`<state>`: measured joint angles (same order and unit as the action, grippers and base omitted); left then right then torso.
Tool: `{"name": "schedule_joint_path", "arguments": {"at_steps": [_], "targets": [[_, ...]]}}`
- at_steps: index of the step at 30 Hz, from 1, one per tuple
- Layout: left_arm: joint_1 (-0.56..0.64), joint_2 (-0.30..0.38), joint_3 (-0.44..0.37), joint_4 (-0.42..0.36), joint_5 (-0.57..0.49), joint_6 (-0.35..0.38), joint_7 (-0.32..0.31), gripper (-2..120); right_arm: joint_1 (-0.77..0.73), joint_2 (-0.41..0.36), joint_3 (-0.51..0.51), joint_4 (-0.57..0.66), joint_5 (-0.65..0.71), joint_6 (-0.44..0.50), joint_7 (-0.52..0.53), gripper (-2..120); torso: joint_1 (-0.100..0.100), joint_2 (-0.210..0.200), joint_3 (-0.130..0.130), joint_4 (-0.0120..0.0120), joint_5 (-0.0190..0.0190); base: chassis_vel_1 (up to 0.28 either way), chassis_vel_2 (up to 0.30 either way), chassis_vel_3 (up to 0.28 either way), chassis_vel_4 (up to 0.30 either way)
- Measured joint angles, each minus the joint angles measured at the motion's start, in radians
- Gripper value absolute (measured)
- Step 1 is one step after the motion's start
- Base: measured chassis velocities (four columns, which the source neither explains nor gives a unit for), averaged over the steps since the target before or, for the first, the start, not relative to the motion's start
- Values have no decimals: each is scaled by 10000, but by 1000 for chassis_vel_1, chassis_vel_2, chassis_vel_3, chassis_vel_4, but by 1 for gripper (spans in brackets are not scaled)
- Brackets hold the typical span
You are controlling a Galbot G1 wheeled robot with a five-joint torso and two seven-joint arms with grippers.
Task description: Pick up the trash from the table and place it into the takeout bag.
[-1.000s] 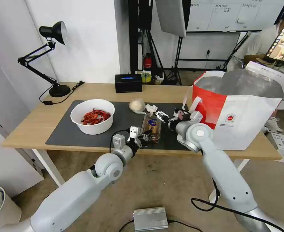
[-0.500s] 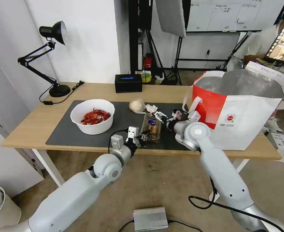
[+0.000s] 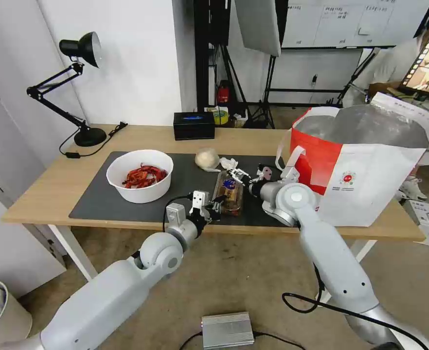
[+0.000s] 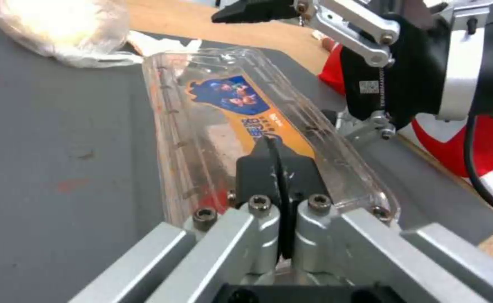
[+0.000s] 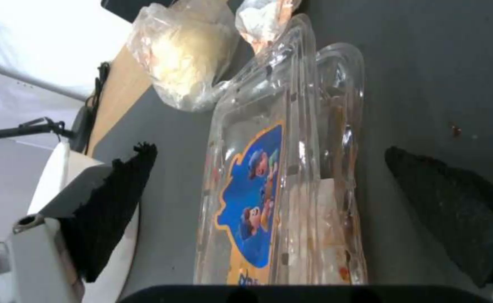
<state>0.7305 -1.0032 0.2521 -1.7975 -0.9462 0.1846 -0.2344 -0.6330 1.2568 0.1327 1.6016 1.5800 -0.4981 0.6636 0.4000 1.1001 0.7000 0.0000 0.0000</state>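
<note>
The clear plastic food box [image 3: 229,187] lies on the table's dark mat [image 3: 98,204], its blue and orange label up. My left gripper [image 3: 215,202] is shut, and its tips [image 4: 273,143] rest over the box's [image 4: 224,97] near end. My right gripper [image 3: 247,171] is open at the far end, one black finger [image 5: 111,210] on either side of the box [image 5: 269,176]. Behind it lie the beige lump [image 3: 206,158] and the tissue wad [image 3: 228,163]. The white bowl [image 3: 139,175] of red scraps stands to the left. The takeout bag [image 3: 365,165] stands open at the right.
A black box with a blue top [image 3: 193,125] sits at the table's back edge, and a black desk lamp [image 3: 80,87] at the back left with its cord trailing. On the floor are a metal unit [image 3: 226,329] and a pale bin [image 3: 0,311].
My right gripper has moved left and farther over the box's far end. My left arm has shifted slightly left. The box has stayed in place.
</note>
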Motion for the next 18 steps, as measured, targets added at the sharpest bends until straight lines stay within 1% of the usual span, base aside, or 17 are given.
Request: {"name": "schedule_joint_path", "arguments": {"at_steps": [18], "targets": [[17,-71,11,9,11,-5,22,0,79,225,-6,-311,11,-89,42,100,-1,-1,-1,-1,0,0,0,0,0]]}}
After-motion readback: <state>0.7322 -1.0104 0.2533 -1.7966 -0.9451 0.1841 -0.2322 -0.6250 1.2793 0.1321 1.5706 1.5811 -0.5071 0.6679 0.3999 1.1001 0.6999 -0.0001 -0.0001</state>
